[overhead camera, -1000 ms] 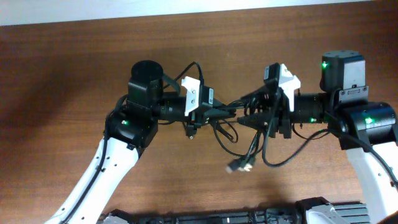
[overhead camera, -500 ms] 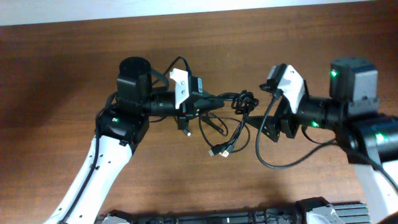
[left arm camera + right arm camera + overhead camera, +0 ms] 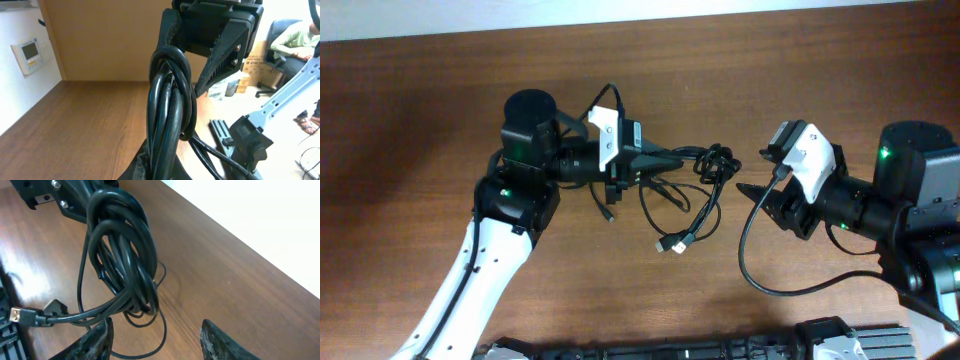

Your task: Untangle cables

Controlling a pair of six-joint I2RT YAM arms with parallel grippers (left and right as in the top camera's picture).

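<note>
Your left gripper (image 3: 665, 160) is clamped on the knotted bundle of thin black cables (image 3: 716, 160) hanging between the arms, and your right gripper (image 3: 752, 190) gapes empty beside it: pinch one loose strand below the knot and draw it outward slowly.

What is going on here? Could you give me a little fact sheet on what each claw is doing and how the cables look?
Left gripper: shut on the cables
Right gripper: open, empty, apart from the cables
Cables: black, knotted in a tight clump between the two grippers
Plugs: on loose ends, below the clump in the overhead view
Table: brown wood
Untangling: not yet done
</note>
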